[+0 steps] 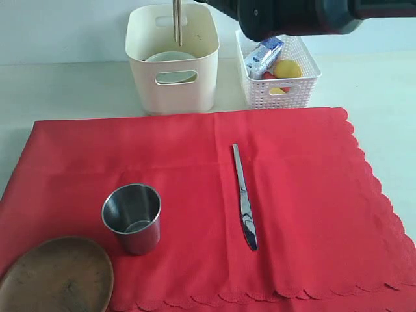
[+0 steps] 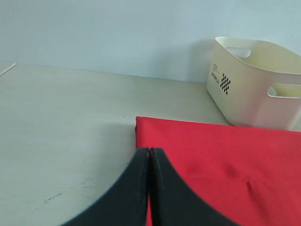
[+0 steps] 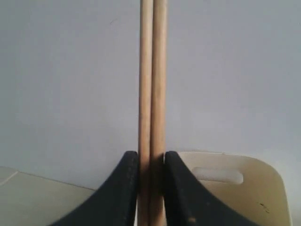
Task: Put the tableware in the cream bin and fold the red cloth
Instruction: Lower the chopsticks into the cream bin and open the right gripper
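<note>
The red cloth (image 1: pixel 195 195) lies spread flat on the table. On it stand a steel cup (image 1: pixel 132 218), a steel knife (image 1: pixel 244 198) and a brown wooden plate (image 1: pixel 58 276) at the near left corner. Behind the cloth stands the cream bin (image 1: pixel 172 71) with a pale bowl (image 1: pixel 170 57) inside. My right gripper (image 3: pixel 151 155) is shut on two wooden chopsticks (image 3: pixel 152 70), which hang upright over the bin (image 3: pixel 235 188), their tips (image 1: pixel 177 26) inside its rim. My left gripper (image 2: pixel 149 150) is shut and empty, held well above the table and pointing toward the cloth's (image 2: pixel 211 160) far left corner.
A white lattice basket (image 1: pixel 279 75) with a milk carton and food items stands right of the cream bin (image 2: pixel 254 84). The dark right arm (image 1: pixel 292 16) crosses the top of the exterior view. Bare pale table (image 2: pixel 61 132) lies left of the cloth.
</note>
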`<move>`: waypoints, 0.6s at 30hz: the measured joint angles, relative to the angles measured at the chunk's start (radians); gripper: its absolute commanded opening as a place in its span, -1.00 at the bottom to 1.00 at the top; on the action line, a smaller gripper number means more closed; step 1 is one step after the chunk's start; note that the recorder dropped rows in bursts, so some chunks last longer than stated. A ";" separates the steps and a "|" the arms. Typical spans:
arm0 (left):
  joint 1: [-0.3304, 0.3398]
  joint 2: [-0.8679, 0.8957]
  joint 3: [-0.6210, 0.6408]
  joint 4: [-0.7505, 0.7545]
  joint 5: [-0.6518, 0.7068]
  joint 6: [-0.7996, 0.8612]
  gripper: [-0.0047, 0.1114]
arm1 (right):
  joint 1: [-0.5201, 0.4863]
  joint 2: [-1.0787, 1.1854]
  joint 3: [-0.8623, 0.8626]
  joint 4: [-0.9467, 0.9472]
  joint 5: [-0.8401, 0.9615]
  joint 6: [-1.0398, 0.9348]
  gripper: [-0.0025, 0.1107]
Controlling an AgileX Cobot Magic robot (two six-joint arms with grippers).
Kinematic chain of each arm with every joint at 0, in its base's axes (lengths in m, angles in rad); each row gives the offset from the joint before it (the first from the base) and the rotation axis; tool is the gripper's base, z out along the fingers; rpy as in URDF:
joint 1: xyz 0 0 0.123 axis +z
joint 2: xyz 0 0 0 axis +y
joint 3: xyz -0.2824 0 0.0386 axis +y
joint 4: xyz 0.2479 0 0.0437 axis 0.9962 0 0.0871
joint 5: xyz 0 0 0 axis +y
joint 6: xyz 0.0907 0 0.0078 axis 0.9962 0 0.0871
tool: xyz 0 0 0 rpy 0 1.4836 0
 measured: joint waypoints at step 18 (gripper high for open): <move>0.000 0.000 0.000 0.000 0.000 0.000 -0.87 | 0.000 0.110 0.000 0.033 -0.099 0.048 -0.96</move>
